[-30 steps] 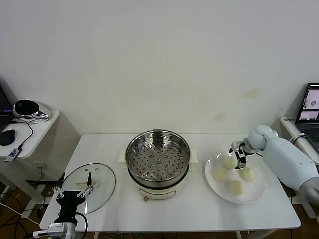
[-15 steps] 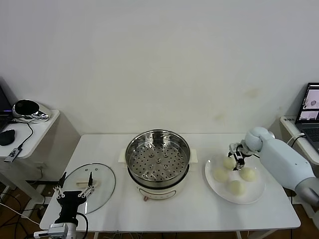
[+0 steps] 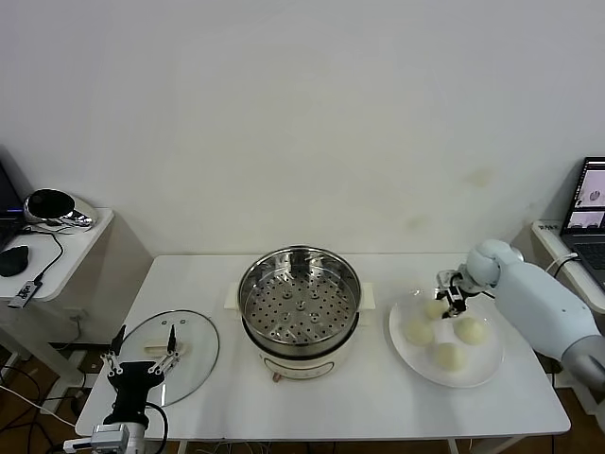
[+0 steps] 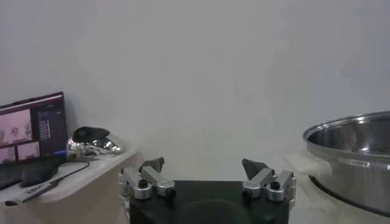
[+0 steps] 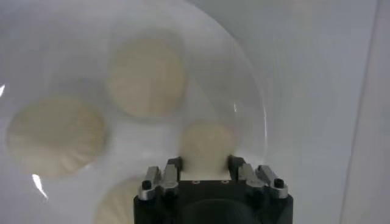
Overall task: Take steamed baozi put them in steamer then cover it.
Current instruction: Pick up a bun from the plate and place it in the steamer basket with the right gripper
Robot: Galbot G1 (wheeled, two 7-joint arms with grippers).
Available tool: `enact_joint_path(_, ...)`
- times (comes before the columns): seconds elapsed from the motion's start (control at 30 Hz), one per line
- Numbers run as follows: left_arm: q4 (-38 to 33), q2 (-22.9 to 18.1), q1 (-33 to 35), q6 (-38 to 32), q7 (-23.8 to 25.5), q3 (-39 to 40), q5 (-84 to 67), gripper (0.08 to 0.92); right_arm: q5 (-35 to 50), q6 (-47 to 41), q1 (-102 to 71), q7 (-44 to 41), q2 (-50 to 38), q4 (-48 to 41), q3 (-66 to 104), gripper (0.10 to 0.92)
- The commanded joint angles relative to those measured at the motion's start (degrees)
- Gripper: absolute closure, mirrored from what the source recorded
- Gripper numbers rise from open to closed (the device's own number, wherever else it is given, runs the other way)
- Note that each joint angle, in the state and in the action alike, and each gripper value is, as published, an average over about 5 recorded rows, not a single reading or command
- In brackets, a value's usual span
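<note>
While the right gripper [image 3: 452, 301] sits clenched on the steamed baozi [image 3: 435, 308] at the plate's [image 3: 479, 372] twelve o'clock rim, three more buns lie in front of it toward six o'clock, a bare white table [image 3: 378, 397] all around. The steamer [image 3: 299, 298] stands open at centre, well apart from the plate. The cover [image 3: 194, 364] lies at nine o'clock near the table edge, under the released left gripper [image 3: 142, 357]. No lettering is legible. A second ago the right jaws stood wider around that bun.
</note>
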Motion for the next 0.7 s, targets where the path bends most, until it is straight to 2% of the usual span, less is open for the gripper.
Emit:
enact_joint_path(0.03,0.25,0.24,-0.05,0.01,-0.01,0.00,-0.28,0.177,8.93,-0.65,9.74,-1.09,-6.27,9.43,-7.30,0.527)
enact_joint_path(0.17,0.29,0.44,-0.08,0.10,0.03,0.11,-1.22,0.177,16.18,-0.78,20.89,-1.84,-9.10,14.62,-14.87,0.525)
enact_joint_path(0.3,0.38,0.52,0.00,0.38,0.06,0.52,-2.88,0.177,22.68,0.16,33.33,-1.89,-7.92,17.01,-23.00,0.526)
enact_joint_path(0.5,0.24,0.45,0.27,0.31,0.03,0.66,-3.72,0.177,30.14,3.63,46.36,-1.51,-0.90,18.57,-33.22,0.525)
enact_joint_path(0.7,0.09,0.38,0.25,0.14,-0.05,-0.03,-4.10,0.177,33.05,8.05,49.36,-0.48,9.05,19.24,-38.64,0.524)
